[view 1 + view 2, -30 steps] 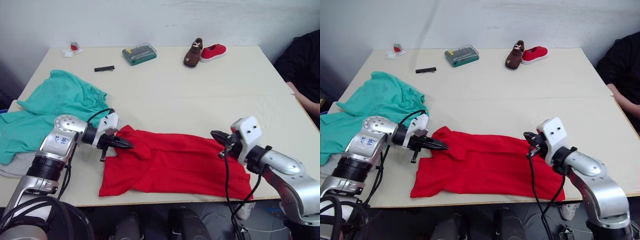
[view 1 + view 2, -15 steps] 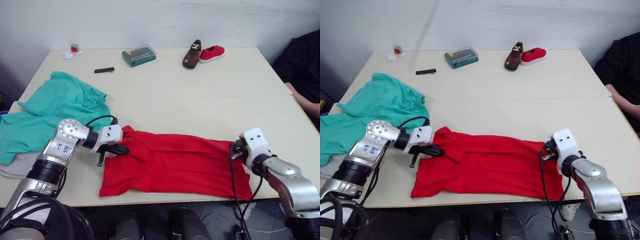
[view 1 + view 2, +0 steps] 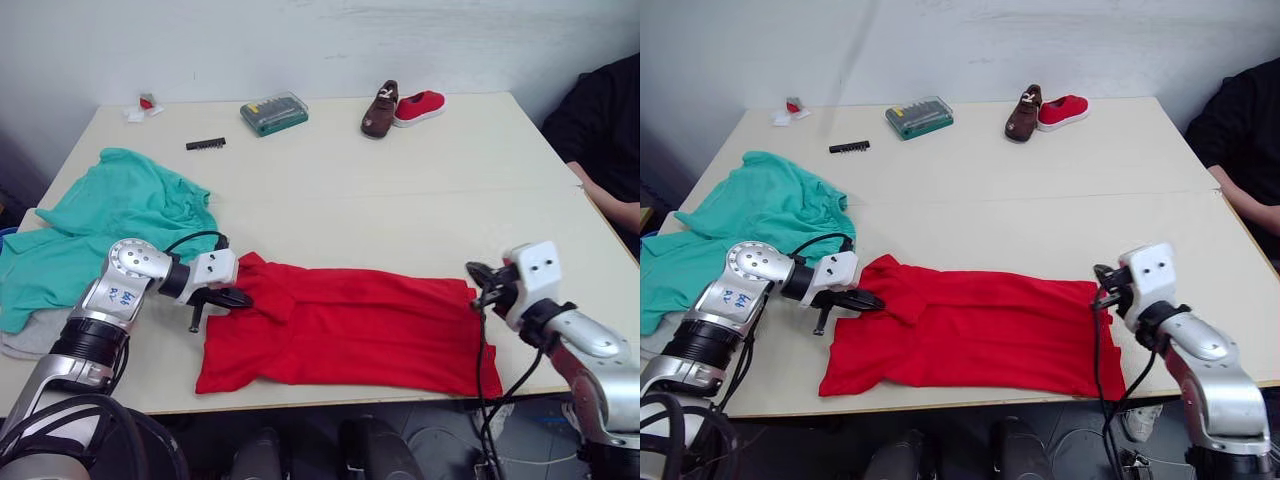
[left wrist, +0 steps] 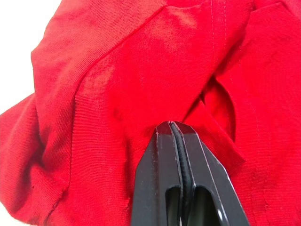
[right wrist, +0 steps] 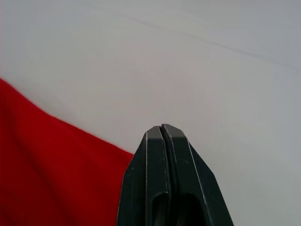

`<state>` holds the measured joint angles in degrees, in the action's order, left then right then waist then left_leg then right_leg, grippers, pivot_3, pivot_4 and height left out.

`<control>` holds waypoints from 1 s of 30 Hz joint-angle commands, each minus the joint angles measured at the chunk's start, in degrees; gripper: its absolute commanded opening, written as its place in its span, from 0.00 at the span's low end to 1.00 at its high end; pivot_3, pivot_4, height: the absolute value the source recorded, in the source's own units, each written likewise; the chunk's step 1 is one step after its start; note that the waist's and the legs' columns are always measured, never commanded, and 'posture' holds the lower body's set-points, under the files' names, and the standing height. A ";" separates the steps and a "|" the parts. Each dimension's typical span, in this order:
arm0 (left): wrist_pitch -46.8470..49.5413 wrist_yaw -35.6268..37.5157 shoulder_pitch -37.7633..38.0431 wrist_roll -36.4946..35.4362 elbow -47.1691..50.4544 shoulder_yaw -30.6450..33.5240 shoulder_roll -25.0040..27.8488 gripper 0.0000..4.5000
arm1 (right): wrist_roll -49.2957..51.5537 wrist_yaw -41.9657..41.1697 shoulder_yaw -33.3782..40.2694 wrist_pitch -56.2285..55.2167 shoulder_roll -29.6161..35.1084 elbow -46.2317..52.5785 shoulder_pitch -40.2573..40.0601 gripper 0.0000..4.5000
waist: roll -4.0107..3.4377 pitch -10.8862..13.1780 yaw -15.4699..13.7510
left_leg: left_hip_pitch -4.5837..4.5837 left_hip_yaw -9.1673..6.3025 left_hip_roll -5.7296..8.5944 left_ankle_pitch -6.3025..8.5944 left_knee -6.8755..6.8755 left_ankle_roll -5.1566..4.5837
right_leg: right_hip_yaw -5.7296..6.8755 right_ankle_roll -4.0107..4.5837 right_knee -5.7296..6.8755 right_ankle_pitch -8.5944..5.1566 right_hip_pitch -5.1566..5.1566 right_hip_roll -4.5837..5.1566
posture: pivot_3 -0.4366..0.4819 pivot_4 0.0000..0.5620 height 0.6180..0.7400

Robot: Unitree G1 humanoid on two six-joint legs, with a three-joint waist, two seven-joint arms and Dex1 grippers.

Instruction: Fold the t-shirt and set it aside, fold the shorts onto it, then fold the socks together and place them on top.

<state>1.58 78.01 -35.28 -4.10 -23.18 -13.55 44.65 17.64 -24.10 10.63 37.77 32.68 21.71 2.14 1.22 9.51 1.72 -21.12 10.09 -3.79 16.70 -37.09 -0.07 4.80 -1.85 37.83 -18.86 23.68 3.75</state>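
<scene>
The left gripper has its jaws pressed tight together with nothing between them. Their tips rest on the t-shirt, on its bunched end at about 9 o'clock. The right gripper has its jaws pressed together too, empty. It sits over the bare counter, just beside the shirt's far corner at 3 o'clock. The red shirt lies long and flat between the two grippers, near the front edge. The shorts lie in a heap at 10 o'clock from the shirt, close to the left arm. Two little shoes sit side by side at 1 o'clock, near a clear box at 11 o'clock
</scene>
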 commanded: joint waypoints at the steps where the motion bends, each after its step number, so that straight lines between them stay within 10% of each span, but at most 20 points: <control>1: 0.90 1.35 0.88 1.67 -0.67 -0.96 0.97 0.01 | -2.73 2.47 -1.04 2.87 0.16 -3.81 0.57 0.00 | 0.00 0.00 0.00 | -0.02 0.01 0.00 0.00 0.00 0.01 | 0.00 0.00 -0.02 0.00 0.00 0.00 | 0.48 0.27 1.00; 11: -10.07 -2.82 -2.85 9.36 -11.76 -2.36 4.96 0.01 | -4.49 0.30 5.34 -5.17 4.41 -9.96 -1.18 0.00 | 0.17 -0.11 0.00 | 0.09 0.02 -0.01 0.12 0.03 -0.17 | -0.01 0.00 -0.05 0.00 -0.05 0.01 | 0.48 0.27 1.00; 18: 7.79 5.76 -4.87 -6.16 -2.58 4.64 2.38 0.01 | 6.07 -8.47 9.52 -8.48 3.95 -0.49 -0.13 0.00 | 0.10 0.18 0.52 | -0.06 0.00 -0.10 0.05 0.10 -0.08 | -0.03 0.05 0.00 0.02 0.12 -0.18 | 0.48 0.27 1.00; 30: 8.53 -0.44 -3.20 0.48 0.62 -0.36 -0.24 0.01 | 0.86 -7.68 -5.94 -2.03 4.49 -0.83 1.28 0.00 | 0.28 0.32 0.00 | -0.30 0.06 -0.06 -0.06 -0.04 0.13 | -0.09 -0.01 -0.09 -0.01 0.27 -0.15 | 0.48 0.27 1.00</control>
<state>13.13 78.82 -39.30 -6.24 -21.05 -12.99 43.85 20.19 -31.91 5.24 36.07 36.19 20.88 3.68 1.49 9.83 1.72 -21.40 10.16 -3.84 16.63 -37.13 0.06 4.70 -1.86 37.74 -18.86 23.95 3.60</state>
